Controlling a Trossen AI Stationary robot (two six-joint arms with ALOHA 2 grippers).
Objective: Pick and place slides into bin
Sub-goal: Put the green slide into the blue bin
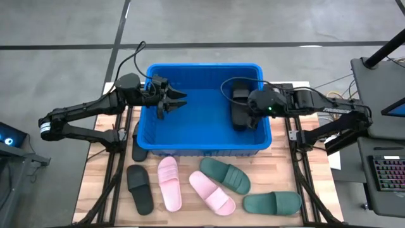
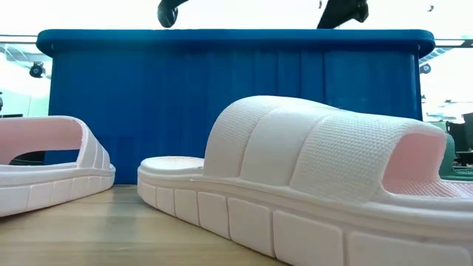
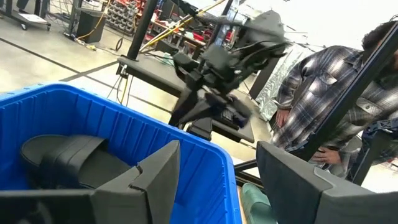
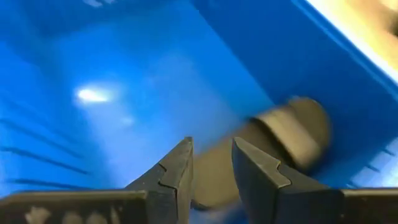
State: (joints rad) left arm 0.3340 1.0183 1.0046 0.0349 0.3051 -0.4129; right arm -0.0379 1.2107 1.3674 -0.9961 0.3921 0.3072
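- Low view: bin (image 2: 236, 103) wall blocks its whole interior; only two arm bits peek over the rim, can't tell which is which. Two pink slides fill the foreground, both cut off at the frame edges.
- High view only: full count. On the bench (image 1: 95, 190) at the bin's 6 o'clock side: black slide (image 1: 140, 188), two pink slides (image 1: 169, 182) (image 1: 212, 192), two green slides (image 1: 225, 175) (image 1: 272, 202). One more dark slide (image 1: 137, 147) at the bin's 7 o'clock corner, half hidden by wall and frame.
- Inside bin: one black slide (image 1: 241, 104) against the 3 o'clock wall, partly covered by the right arm.
- Right wrist view: motion-blurred; right end effector (image 4: 211, 163) fingers a narrow gap apart, nothing between them, dark slide lying just past the tips on the bin floor.
- Left end effector (image 1: 172, 101) over the bin's 9 o'clock side, fingers apart, empty. Left wrist view shows the black slide in the bin, the right arm, and a person in a plaid shirt (image 3: 317, 93) beyond the bench, face out of frame.
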